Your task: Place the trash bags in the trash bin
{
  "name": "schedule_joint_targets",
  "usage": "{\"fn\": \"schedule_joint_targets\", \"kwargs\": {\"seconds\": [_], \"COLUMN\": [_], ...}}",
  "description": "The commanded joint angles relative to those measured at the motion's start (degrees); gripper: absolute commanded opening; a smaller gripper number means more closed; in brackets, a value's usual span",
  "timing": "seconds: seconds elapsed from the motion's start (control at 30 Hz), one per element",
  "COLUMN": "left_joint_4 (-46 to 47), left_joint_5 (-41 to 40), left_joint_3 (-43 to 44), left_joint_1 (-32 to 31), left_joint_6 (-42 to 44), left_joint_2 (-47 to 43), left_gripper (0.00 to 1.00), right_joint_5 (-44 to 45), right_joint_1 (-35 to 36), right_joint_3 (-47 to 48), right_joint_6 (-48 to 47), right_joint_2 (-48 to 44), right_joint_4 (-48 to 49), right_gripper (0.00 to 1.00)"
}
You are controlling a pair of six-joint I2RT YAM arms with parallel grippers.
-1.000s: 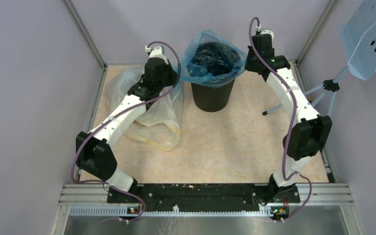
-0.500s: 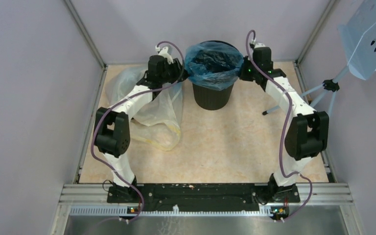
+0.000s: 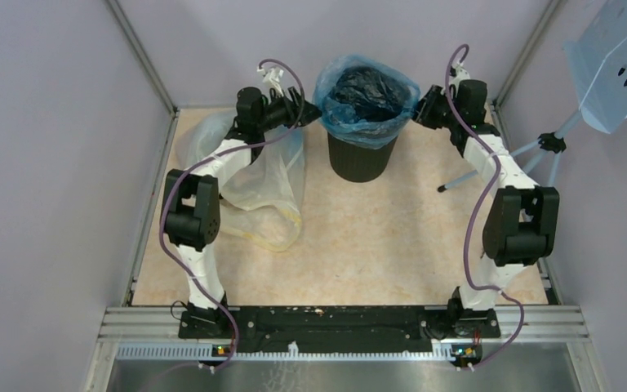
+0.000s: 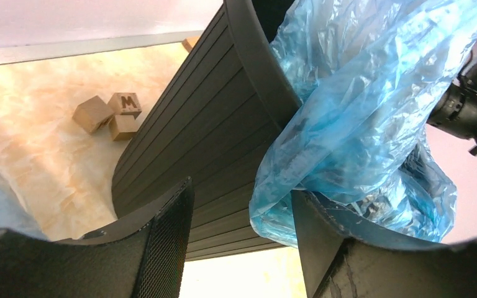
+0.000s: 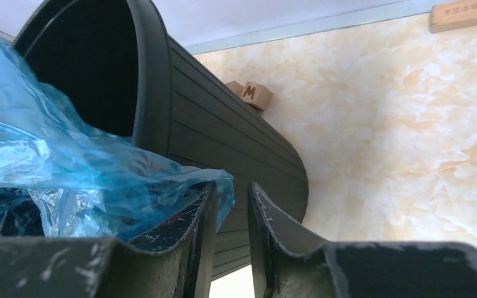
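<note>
The trash bin [image 3: 362, 157] is a black ribbed wastebasket standing at the back middle of the floor. The blue trash bag [image 3: 367, 96] lines its mouth, with the film folded out over the rim. My left gripper [image 3: 313, 113] sits at the bin's left rim, my right gripper [image 3: 419, 109] at its right rim. In the left wrist view the jaws of the left gripper [image 4: 242, 217] stand wide open beside the bin [image 4: 211, 124], and the bag [image 4: 360, 105] drapes over the right finger. In the right wrist view the right gripper [image 5: 233, 189] shows a narrow empty gap, with the bag [image 5: 56, 155] lying on its left finger beside the bin [image 5: 223, 130].
A large clear yellowish plastic bag [image 3: 261, 188] lies on the floor under the left arm. Small wooden blocks [image 4: 109, 115] sit behind the bin. A pale blue perforated panel [image 3: 620, 65] on a tripod [image 3: 539, 151] stands at the right. Grey walls close in the back and sides.
Both grippers held the bag's rim stretched above the bin, drew it down over the rim, then opened and let it go. The left arm has reached a little farther back.
</note>
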Motion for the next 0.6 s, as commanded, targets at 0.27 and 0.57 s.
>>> {"fn": "schedule_joint_targets", "kwargs": {"seconds": [0.27,0.57], "left_joint_4": [18.11,-6.50], "left_joint_5": [20.49,13.80], "left_joint_3": [1.85,-13.63], "left_joint_1": [-0.58,-2.54], "left_joint_6": [-14.38,-5.96], "left_joint_2": [3.60,-13.39], "left_gripper": [0.51,0.51], "right_joint_5": [-14.22,-8.49], "right_joint_1": [0.84,1.33], "right_joint_3": [-11.46,-22.01], "right_joint_6": [9.60,6.82], "right_joint_2": [-8.50,-26.49], "right_joint_4": [17.07,6.39], "right_gripper": [0.26,0.25]}}
